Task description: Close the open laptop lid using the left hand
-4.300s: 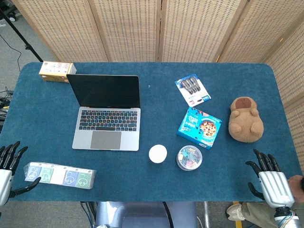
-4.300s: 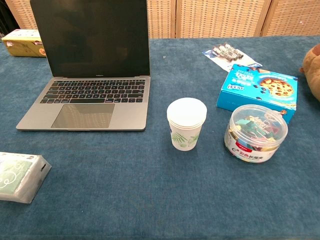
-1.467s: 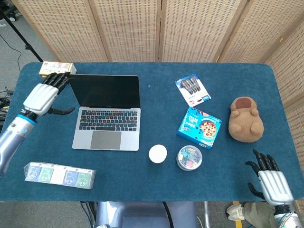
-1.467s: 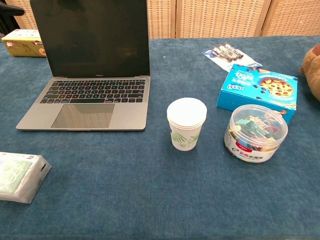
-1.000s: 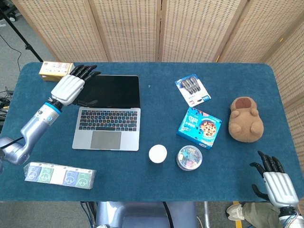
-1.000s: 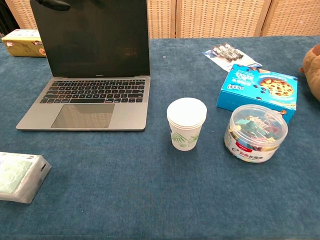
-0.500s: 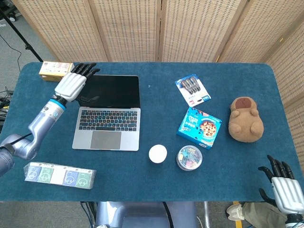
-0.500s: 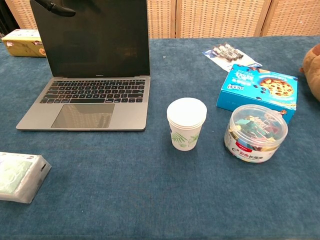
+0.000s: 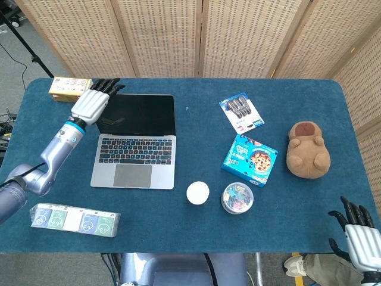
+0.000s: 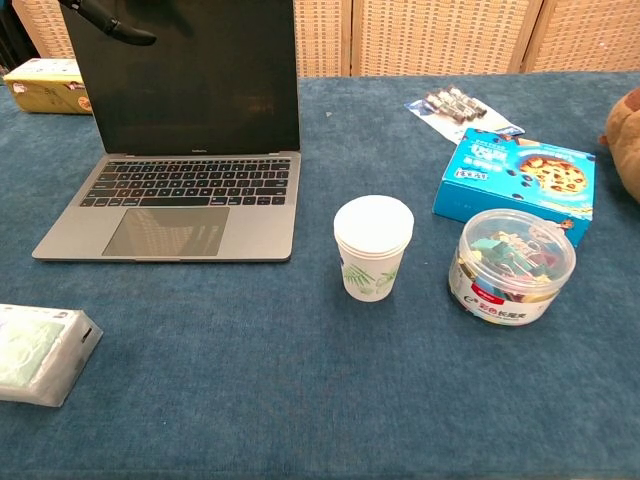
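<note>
Since 0.5 s ago, left hand (image 9: 91, 103) has edged closer over the open laptop (image 9: 136, 140) lid's top-left corner, fingers spread, holding nothing; right hand (image 9: 362, 238) sits open at the desk (image 9: 178, 238) corner. Chest view: laptop upright at left, dark fingers (image 10: 110, 24) before its screen.

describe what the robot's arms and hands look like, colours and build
Each hand has a ribbed white back plate and slim black fingers: the left hand and the right hand match. The left wrist carries a blue ring, then a smooth silver-grey tubular forearm with a rounded elbow joint. The right arm is out of view. A black cable and small markings show on the left arm.
</note>
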You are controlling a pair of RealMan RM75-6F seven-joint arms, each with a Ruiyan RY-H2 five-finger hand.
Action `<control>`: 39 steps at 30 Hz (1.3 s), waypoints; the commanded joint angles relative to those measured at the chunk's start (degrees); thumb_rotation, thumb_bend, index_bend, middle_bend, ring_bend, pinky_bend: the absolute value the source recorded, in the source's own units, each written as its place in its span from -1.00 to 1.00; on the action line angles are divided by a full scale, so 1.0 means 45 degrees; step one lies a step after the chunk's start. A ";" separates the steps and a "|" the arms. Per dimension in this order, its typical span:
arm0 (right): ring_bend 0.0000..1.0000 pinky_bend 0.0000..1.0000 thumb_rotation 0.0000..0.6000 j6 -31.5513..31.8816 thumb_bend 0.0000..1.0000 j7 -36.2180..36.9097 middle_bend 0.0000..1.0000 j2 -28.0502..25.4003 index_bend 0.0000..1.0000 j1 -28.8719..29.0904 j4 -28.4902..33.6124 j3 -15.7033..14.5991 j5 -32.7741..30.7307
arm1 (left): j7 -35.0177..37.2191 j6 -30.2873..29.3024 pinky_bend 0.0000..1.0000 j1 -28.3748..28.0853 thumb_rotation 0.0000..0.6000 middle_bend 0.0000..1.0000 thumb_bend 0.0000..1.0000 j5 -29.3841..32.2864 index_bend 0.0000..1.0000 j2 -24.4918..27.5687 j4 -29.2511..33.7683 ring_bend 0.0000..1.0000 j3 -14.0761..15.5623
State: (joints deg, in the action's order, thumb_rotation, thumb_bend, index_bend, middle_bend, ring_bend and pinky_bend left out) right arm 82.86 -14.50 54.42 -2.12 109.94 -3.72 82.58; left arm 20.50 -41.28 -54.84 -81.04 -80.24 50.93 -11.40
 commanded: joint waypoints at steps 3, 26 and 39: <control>-1.00 -1.00 1.00 -0.0157 -0.29 -0.0006 -1.00 0.0038 -0.48 0.0064 -0.0068 0.0057 -0.0149 | 0.0487 0.0399 -1.00 -0.0199 0.16 -1.00 -0.56 0.0081 -0.76 -0.0494 -0.0712 -1.00 0.0148; -1.00 -1.00 1.00 -0.0188 -0.29 -0.0012 -1.00 0.0001 -0.48 0.0053 0.0018 0.0084 -0.0003 | 0.0070 0.0166 -0.53 -0.0168 0.15 -0.59 -0.56 0.0824 -0.26 -0.0036 0.0476 -0.55 -0.0060; -1.00 -1.00 1.00 -0.0214 -0.29 0.0021 -1.00 -0.0045 -0.48 0.0049 0.0019 0.0066 0.0106 | -0.0880 0.0492 -0.42 -0.0198 0.16 -0.43 -0.56 0.1843 -0.10 0.0863 0.2228 -0.40 -0.0528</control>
State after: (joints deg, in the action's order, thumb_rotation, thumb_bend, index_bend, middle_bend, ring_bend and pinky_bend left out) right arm 81.89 -14.42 54.22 -1.89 110.02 -3.43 83.06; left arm 17.51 -39.41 -55.68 -73.69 -77.20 59.74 -13.29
